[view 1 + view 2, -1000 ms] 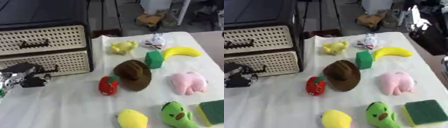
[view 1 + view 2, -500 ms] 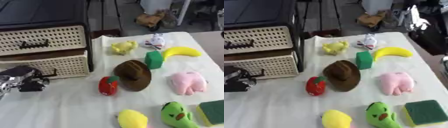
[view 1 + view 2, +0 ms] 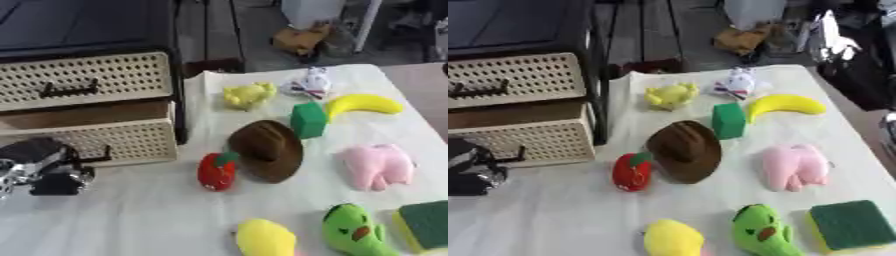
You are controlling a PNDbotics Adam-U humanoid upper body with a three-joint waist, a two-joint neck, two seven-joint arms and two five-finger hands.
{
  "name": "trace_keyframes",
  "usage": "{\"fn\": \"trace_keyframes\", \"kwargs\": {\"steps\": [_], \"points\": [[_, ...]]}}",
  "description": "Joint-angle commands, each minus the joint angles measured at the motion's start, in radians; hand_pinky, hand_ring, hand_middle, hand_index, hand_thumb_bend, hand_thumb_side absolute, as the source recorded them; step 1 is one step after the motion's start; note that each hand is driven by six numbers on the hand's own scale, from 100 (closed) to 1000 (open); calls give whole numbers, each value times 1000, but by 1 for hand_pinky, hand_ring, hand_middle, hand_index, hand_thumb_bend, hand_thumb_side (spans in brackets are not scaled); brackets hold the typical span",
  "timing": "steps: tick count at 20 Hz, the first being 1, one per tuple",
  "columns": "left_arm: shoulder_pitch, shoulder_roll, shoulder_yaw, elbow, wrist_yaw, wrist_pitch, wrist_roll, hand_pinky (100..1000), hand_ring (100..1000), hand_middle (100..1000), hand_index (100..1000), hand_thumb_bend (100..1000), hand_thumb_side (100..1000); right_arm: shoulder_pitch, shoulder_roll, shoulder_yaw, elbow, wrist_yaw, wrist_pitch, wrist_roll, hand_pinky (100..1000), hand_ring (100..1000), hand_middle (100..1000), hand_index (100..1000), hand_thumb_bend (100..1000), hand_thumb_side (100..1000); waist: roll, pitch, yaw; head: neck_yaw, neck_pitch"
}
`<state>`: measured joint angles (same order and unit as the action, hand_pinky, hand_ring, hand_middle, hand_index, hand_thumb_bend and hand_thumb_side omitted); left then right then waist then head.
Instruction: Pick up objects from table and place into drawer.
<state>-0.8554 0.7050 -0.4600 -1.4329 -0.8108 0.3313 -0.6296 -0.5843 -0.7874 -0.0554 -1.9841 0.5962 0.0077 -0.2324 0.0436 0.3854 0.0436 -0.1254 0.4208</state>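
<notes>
A beige perforated drawer unit stands at the left, its upper drawer (image 3: 87, 79) closed. The lower drawer (image 3: 105, 141) is pulled partway out, with a brown gap (image 3: 79, 115) showing above its front. My left hand (image 3: 42, 169) is at the left end of its dark handle (image 3: 94, 159), fingers curled round it. On the white cloth lie a yellow duck toy (image 3: 248, 94), a white toy (image 3: 311, 84), a banana (image 3: 363, 104), a green block (image 3: 308, 120), a brown hat (image 3: 267, 150), a red fruit toy (image 3: 215, 171) and a pink plush (image 3: 378, 166).
Along the near edge are a yellow round toy (image 3: 264, 237), a green plush figure (image 3: 354, 232) and a green sponge (image 3: 424, 225). The black cabinet frame (image 3: 175, 85) rises beside the drawers. The table's right edge (image 3: 859, 125) drops to the floor and clutter.
The lower drawer has slid out toward me, opening a gap above its front. My left hand has drawn back with the handle.
</notes>
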Motion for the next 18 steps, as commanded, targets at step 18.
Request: {"fn": "trace_keyframes", "kwargs": {"steps": [18], "points": [[62,153,-29,-333,68,28,-68,100,211,250,670,100,811,-7,-27,-11,-16,-8,-1,-12,774,876,836,889,100,1000,-9,-41,26,12,25]]}}
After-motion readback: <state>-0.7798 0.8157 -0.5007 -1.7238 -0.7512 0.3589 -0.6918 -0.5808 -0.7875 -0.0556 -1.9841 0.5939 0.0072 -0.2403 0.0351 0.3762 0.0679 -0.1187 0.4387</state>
